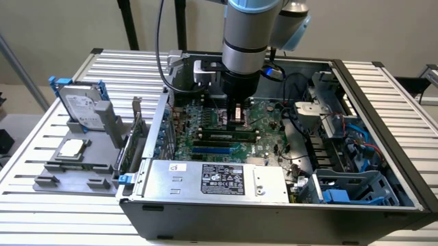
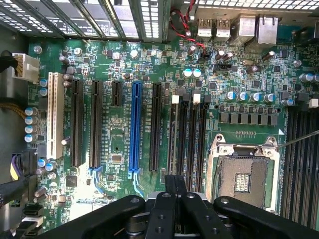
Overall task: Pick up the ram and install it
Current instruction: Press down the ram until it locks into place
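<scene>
Since your claw (image 2: 175, 186) is closed and empty above the motherboard (image 2: 149, 59), the ram (image 1: 224, 136) sits slotted already.

Evenly and brightly lit from above; soft shadows deep inside the computer case (image 1: 383, 169). Mild glare along the slatted table (image 1: 41, 164). Slight blur throughout; close-up motherboard (image 2: 149, 64) fairly sharp, dark foreground soft.

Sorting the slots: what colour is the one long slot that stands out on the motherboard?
Blue slot, clearest in the wrist view.

Glossy green motherboard (image 2: 119, 144), matt black plastic gripper (image 2: 175, 186), ribbed bare-metal table (image 1: 397, 92), dark painted metal case (image 1: 274, 218)
</scene>
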